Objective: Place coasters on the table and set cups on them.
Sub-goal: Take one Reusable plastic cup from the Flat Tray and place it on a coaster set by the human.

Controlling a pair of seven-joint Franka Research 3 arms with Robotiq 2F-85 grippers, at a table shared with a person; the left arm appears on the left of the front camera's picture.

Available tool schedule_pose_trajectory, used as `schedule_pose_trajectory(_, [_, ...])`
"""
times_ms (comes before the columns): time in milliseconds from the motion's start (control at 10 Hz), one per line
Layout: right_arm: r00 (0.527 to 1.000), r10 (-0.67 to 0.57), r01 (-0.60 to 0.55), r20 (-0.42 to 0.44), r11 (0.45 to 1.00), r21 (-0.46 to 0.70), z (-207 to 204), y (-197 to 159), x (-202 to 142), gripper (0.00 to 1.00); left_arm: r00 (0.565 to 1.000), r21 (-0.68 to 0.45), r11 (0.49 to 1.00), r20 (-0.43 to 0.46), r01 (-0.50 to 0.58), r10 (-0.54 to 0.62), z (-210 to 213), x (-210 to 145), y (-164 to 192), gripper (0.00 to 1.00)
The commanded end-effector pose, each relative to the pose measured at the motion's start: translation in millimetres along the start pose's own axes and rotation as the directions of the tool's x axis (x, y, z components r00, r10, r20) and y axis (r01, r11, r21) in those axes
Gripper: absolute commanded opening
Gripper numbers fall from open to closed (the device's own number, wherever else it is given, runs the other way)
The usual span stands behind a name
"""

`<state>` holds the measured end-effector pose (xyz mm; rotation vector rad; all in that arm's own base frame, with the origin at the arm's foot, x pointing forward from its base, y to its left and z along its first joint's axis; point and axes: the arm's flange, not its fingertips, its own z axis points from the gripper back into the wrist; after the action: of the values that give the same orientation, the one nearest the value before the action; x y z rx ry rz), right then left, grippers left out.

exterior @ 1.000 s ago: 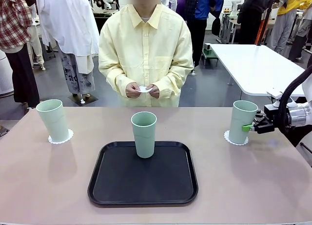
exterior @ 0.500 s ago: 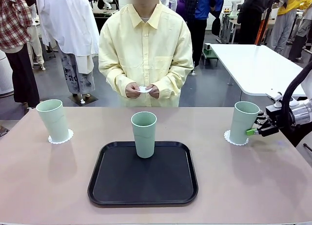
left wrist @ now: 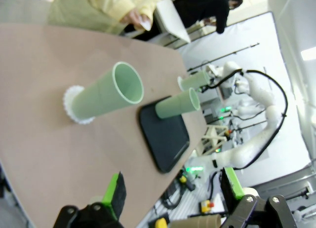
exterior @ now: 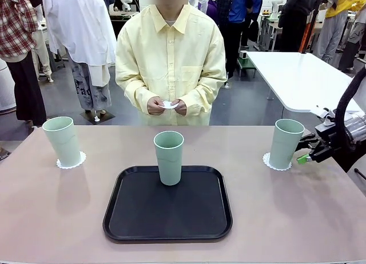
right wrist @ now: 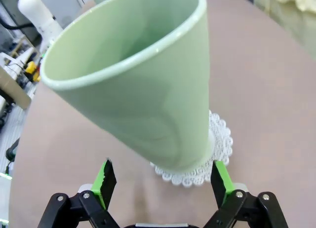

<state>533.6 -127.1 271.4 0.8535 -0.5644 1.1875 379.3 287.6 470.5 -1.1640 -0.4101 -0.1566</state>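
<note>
Cup (exterior: 285, 143) upright on coaster (exterior: 267, 160) | right gripper (exterior: 306, 152) spread, just beside it, apart | left gripper (left wrist: 173, 188) spread

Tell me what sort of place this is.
Likely a robotics lab: the robot's right gripper hangs over the beige table, a white worktable stands behind, and people stand about the open floor.

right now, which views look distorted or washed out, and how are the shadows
Front view: sharp and evenly lit, with soft shadows on the table; left wrist view: rolled sideways, so the left cup seems to lie flat, and the bright wall at the picture's right is washed out; right wrist view: wide-angle stretches the right cup, rim ballooning over its coaster.
</note>
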Motion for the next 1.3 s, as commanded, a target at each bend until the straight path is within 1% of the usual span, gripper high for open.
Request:
schedule_pose_trajectory(0, [0.994,-0.053,0.048,-0.093,0.997,-0.061,16.7,26.2,21.9,1.00,1.000,-0.005,1.000,0.004,0.004,-0.004,1.6,-0.4,-2.1,1.00])
schedule_pose_trajectory(100, [0.990,-0.082,0.068,-0.115,0.990,-0.121,34.4,41.9,39.0,1.00,1.000,-0.005,1.000,0.004,0.004,-0.004,1.6,-0.4,-2.1,1.00])
schedule_pose_trajectory(200, [0.971,-0.180,0.146,-0.156,0.967,-0.209,51.8,60.3,59.8,1.00,1.000,-0.005,1.000,0.004,0.004,-0.004,1.6,-0.4,-2.1,1.00])
schedule_pose_trajectory(300, [0.940,-0.287,0.219,-0.187,0.924,-0.314,68.7,75.1,79.6,1.00,1.000,-0.005,1.000,0.004,0.004,-0.004,1.6,-0.4,-2.1,1.00])
schedule_pose_trajectory(400, [0.907,-0.357,0.249,-0.225,0.884,-0.396,82.8,90.4,102.2,1.00,1.000,-0.005,1.000,0.004,0.004,-0.004,1.6,-0.4,-2.1,1.00])
schedule_pose_trajectory(500, [0.865,-0.428,0.278,-0.264,0.844,-0.459,91.0,99.7,120.1,1.00,1.000,-0.005,1.000,0.004,0.004,-0.004,1.6,-0.4,-2.1,1.00])
schedule_pose_trajectory(600, [0.821,-0.497,0.314,-0.281,0.805,-0.504,95.6,108.1,138.7,1.00,1.000,-0.005,1.000,0.004,0.004,-0.004,1.6,-0.4,-2.1,1.00])
schedule_pose_trajectory(700, [0.793,-0.535,0.353,-0.292,0.793,-0.496,95.8,117.8,159.3,1.00,1.000,-0.005,1.000,0.004,0.004,-0.004,1.6,-0.4,-2.1,1.00])
schedule_pose_trajectory(800, [0.777,-0.557,0.358,-0.293,0.774,-0.522,93.0,124.5,176.3,1.00,1.000,-0.005,1.000,0.004,0.004,-0.004,1.6,-0.4,-2.1,1.00])
schedule_pose_trajectory(900, [0.744,-0.595,0.358,-0.304,0.740,-0.569,88.9,128.1,188.9,1.00,1.000,-0.005,1.000,0.004,0.004,-0.004,1.6,-0.4,-2.1,1.00])
schedule_pose_trajectory(1000, [0.727,-0.618,0.367,-0.301,0.719,-0.591,84.6,128.8,198.9,1.00,1.000,-0.005,1.000,0.004,0.004,-0.004,1.6,-0.4,-2.1,1.00])
schedule_pose_trajectory(1100, [0.723,-0.626,0.379,-0.292,0.713,-0.591,79.3,127.9,206.5,1.00,1.000,-0.005,1.000,0.004,0.004,-0.004,1.6,-0.4,-2.1,1.00])
schedule_pose_trajectory(1200, [0.708,-0.653,0.420,-0.269,0.696,-0.582,75.1,126.3,211.8,1.00,1.000,-0.005,1.000,0.004,0.004,-0.004,1.6,-0.4,-2.1,1.00])
